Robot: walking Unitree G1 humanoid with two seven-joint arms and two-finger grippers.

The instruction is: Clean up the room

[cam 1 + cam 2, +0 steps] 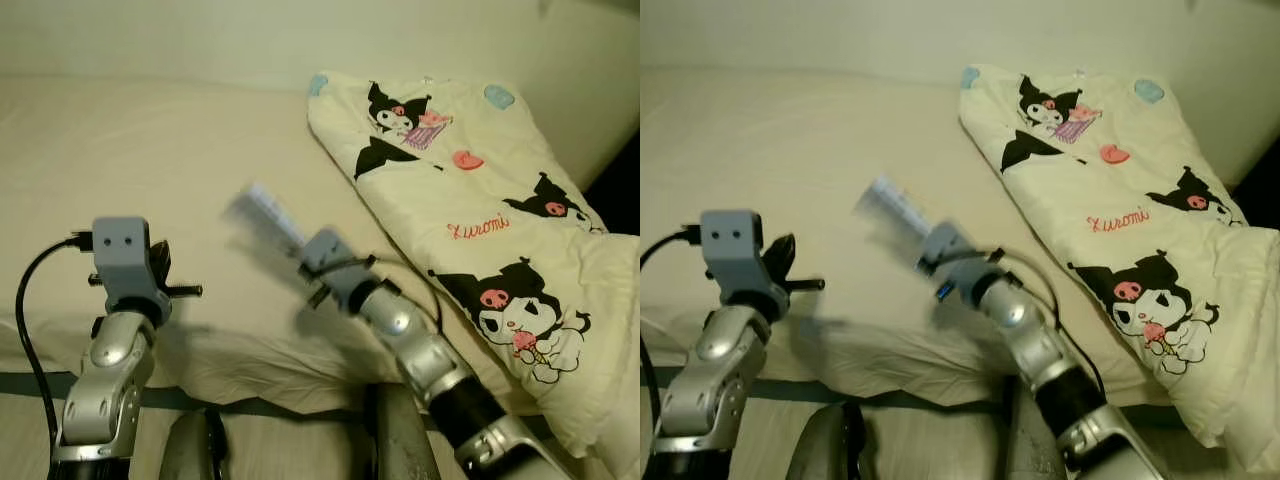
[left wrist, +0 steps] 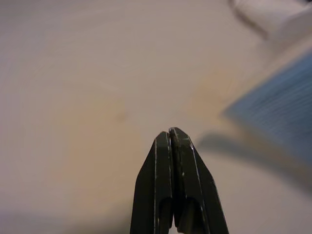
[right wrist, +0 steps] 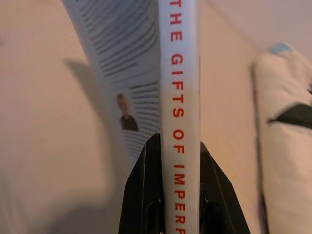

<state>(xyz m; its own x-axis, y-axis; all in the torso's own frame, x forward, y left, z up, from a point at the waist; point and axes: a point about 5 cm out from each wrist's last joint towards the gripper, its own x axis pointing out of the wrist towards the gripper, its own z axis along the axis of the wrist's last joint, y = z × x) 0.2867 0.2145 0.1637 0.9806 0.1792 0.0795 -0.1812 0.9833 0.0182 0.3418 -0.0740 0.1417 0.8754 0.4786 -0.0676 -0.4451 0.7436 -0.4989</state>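
A thin white book (image 3: 179, 97) with red spine lettering is clamped between the black fingers (image 3: 141, 185) of my right gripper (image 1: 290, 245). It is held in the air above the cream bed (image 1: 150, 160), blurred in the eye views as the book (image 1: 265, 212). My left gripper (image 2: 171, 136) is shut with nothing between its fingers and hovers over the bed sheet on the left, its wrist (image 1: 122, 250) raised near the bed's front edge.
A folded cream duvet (image 1: 470, 190) with black cartoon characters lies across the bed's right half. The bed's front edge (image 1: 250, 405) runs below my arms. A pale wall (image 1: 300, 35) stands behind the bed.
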